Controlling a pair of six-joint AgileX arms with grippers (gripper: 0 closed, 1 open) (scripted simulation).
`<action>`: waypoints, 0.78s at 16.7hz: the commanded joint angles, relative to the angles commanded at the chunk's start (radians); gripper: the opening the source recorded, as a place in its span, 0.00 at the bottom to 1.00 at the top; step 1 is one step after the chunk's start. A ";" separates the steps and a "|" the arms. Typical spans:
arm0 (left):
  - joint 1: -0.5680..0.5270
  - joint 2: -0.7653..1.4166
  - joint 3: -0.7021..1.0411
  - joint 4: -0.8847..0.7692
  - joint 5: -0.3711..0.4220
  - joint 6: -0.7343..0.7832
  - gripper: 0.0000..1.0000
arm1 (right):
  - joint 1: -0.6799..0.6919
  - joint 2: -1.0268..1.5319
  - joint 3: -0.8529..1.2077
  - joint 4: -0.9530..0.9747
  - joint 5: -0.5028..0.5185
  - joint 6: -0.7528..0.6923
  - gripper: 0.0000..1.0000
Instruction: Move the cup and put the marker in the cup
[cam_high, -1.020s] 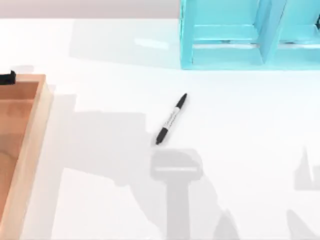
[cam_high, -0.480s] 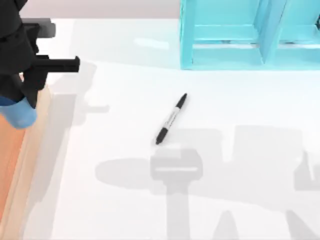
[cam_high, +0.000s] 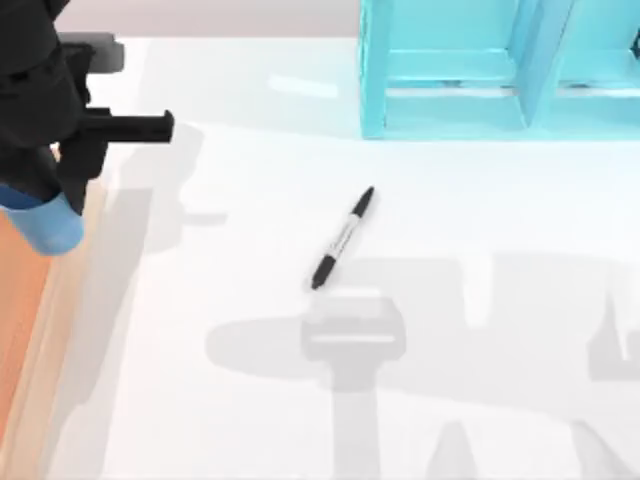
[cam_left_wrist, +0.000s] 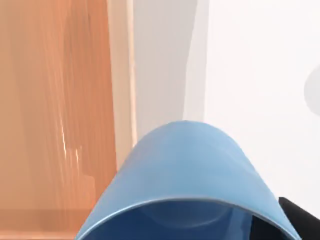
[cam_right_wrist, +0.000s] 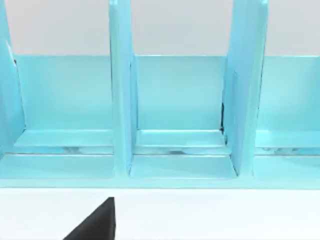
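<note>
White table (cam_high: 480, 200); left pincer (cam_high: 45, 195) around cup (cam_high: 45, 225)

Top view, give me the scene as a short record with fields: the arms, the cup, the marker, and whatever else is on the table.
left arm: at the table's left edge, carrying the cup
left gripper: shut on the cup
cup: blue, held above the wooden tray's rim
marker: black, lying flat and slanted mid-table, untouched
wooden tray: at the left edge
blue rack: at the far side, with upright dividers
right arm: faces the blue rack in the right wrist view
task state: marker not yet in cup
</note>
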 joint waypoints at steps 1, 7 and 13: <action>-0.016 0.024 0.010 0.014 -0.006 -0.018 0.00 | 0.000 0.000 0.000 0.000 0.000 0.000 1.00; -0.178 0.268 0.112 0.169 -0.063 -0.178 0.00 | 0.000 0.000 0.000 0.000 0.000 0.000 1.00; -0.229 0.332 0.139 0.221 -0.082 -0.229 0.00 | 0.000 0.000 0.000 0.000 0.000 0.000 1.00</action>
